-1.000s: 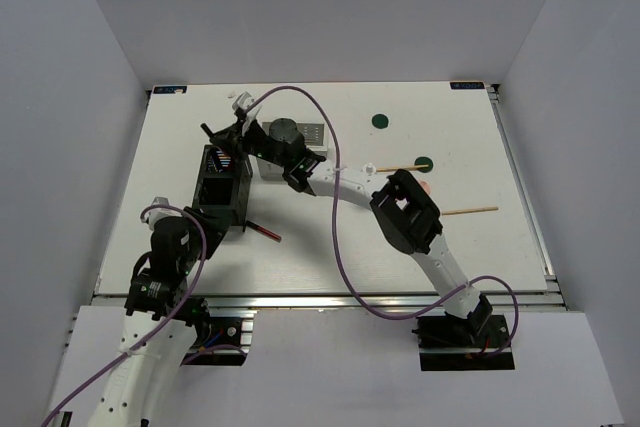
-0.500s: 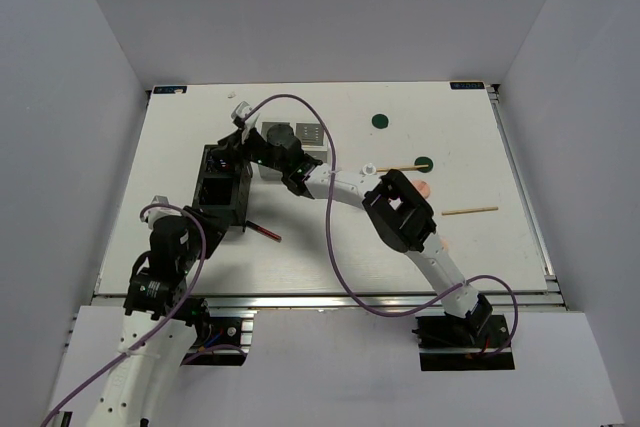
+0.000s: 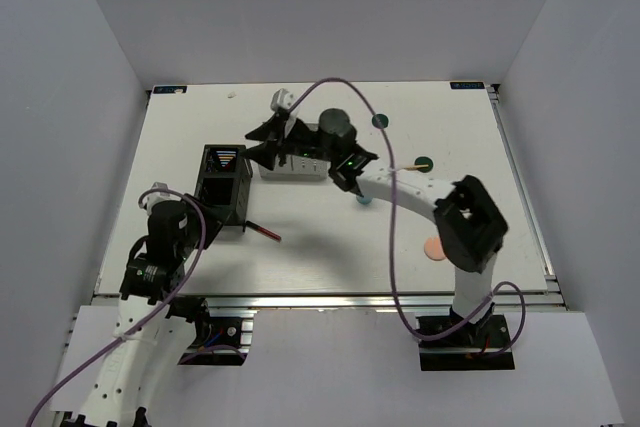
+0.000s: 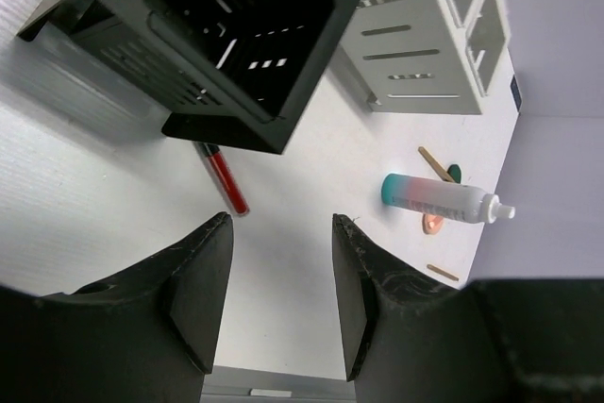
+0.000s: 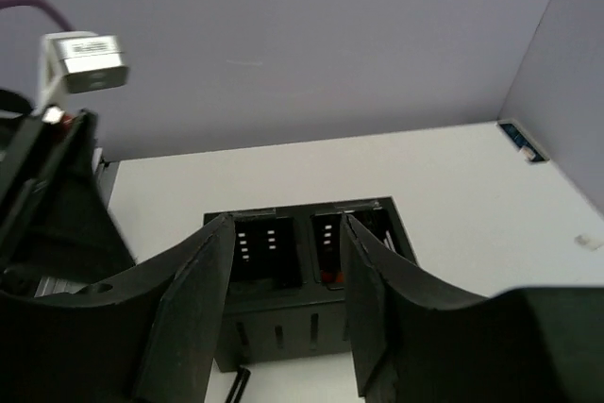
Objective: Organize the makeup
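A slim red-and-black tube [image 3: 262, 231] lies on the table by the black holder [image 3: 224, 187]; it also shows in the left wrist view [image 4: 225, 180]. The white bottle with blue base [image 4: 444, 200] lies near a pink pad [image 4: 433, 224], two wooden sticks [image 4: 434, 163] and a green disc [image 4: 455, 174]. From above, the bottle's blue end [image 3: 365, 199] peeks from under the right arm. My right gripper [image 3: 258, 144] is open and empty, hovering between the holder and the white box [image 3: 290, 169]. My left gripper [image 3: 207, 219] is open and empty beside the holder's near end.
Two green discs [image 3: 379, 121] [image 3: 424, 162] and a pink pad [image 3: 434, 247] lie on the right half. In the right wrist view the holder [image 5: 311, 276] sits between my open fingers, something red in its right compartment [image 5: 330, 277]. The white box [image 4: 429, 35] stands to the right of the holder.
My right arm has swung its elbow to the right and its gripper has drawn back rightward off the holder, uncovering the pink pad. The left arm has barely moved.
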Robot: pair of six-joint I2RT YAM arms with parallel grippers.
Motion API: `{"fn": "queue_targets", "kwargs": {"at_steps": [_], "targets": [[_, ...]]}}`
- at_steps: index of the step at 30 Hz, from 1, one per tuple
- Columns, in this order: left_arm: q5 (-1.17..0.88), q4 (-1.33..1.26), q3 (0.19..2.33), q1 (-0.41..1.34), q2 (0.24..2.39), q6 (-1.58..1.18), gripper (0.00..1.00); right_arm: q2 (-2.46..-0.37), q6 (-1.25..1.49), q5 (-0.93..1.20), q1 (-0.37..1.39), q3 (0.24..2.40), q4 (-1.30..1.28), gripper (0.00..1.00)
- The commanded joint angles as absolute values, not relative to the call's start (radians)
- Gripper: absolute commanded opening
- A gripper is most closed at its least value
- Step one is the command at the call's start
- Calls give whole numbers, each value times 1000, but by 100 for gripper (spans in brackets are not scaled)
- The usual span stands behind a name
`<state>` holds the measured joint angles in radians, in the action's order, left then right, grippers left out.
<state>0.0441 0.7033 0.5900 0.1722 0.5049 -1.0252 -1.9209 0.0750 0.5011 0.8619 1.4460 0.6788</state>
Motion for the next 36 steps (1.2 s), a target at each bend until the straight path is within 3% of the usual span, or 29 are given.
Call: {"fn": "queue_targets", "kwargs": {"at_steps": [1,2,5,15,17,27,36], "targets": [[40,718,684,170,526,-999,56,-1772,28,670,812,1384,626,54],[40,724,699,170,540,-999,56,-1749,17,687,801,1358,583,60],[34,759,756,170,583,-993,56,-1663,-27,704,752,1310,415,64],[107,798,862,277,709,-972,58,-1347,-204,793,548,1164,-24,68],[161,802,873,349,730,-983,58,-1269,-267,760,514,1166,-181,68],[584,865,963,917,965,-1185,64,-919,-345,487,431,942,-481,67],[842,1061,1094,1088,1316,-1434,66,-842,-307,393,359,925,-537,59]]}}
